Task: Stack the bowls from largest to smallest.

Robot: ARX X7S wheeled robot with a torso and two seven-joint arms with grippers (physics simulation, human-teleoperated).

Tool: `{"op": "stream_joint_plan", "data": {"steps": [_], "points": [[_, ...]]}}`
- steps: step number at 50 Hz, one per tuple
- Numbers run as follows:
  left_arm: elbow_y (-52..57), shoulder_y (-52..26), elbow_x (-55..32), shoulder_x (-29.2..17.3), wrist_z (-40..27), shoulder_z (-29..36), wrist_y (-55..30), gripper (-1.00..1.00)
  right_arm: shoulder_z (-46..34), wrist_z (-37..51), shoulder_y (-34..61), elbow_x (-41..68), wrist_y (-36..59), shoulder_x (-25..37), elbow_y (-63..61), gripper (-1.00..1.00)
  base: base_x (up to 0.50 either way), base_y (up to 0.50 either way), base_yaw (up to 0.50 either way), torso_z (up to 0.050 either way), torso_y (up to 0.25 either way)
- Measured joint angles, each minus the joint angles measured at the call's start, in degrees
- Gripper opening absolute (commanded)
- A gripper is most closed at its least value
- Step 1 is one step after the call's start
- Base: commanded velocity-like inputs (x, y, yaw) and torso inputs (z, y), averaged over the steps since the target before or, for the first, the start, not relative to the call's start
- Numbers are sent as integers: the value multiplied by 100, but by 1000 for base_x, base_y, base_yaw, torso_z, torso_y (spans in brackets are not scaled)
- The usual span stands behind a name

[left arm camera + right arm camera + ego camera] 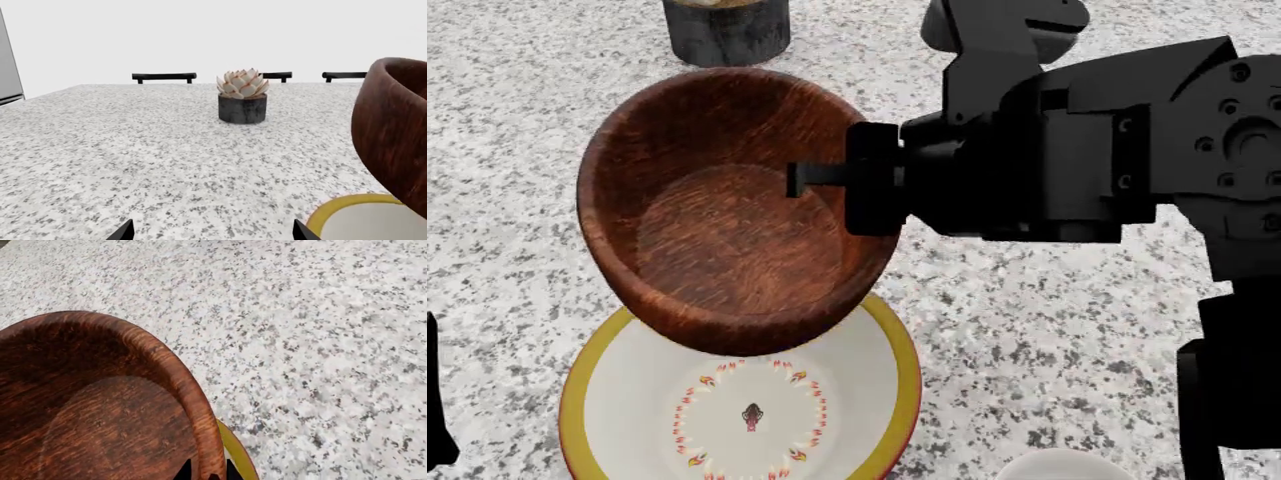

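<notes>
Held aloft over a speckled granite table [1068,300]: a dark-brown wooden bowl [727,205], tilted, its opening turned up toward the head camera. Pinched at the rim on the robot's right by the right gripper [827,180], one finger reaching inside the bowl, the other outside the wall; jaws clamped on that rim, as confirmed in the right wrist view by two black fingertips straddling the wooden edge [200,440]. Directly underneath, resting flat on the table, a wide cream bowl with yellow rim [741,400] and a small ringed motif at its centre; partly covered in the head view by the wooden bowl's lower side. Touching or just clear of each other: hard to judge from these angles. At the bottom edge of the head view, a sliver of white rim [1065,466], possibly the third bowl, too cropped to be sure. Farther back, a dark cylindrical pot [242,108] carrying a pale succulent [243,83]. Left gripper [212,231] low over bare granite, prongs spread wide, grasping nothing.
</notes>
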Motion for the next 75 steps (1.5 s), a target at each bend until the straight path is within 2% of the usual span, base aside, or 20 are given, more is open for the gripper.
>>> {"op": "stream_joint_plan", "data": {"steps": [22, 56, 57, 75], "points": [[-31, 26, -34, -23, -27, 11, 54, 100, -270, 127, -910, 130, -12, -161, -485, -100, 0, 0, 0, 0, 0], [-96, 59, -157, -95, -61, -106, 107, 100, -662, -429, -1257, -363, -439, -204, -360, -100, 0, 0, 1, 0, 0], [-96, 59, -160, -97, -63, -106, 108, 100, -666, -430, -1254, -358, -438, -203, -359, 100, 0, 0, 0, 0, 0], [-121, 57, -201, -108, -78, -91, 146, 100, -461, -193, -1066, 12, -392, -116, -571, 100, 0, 0, 0, 0, 0]]}}
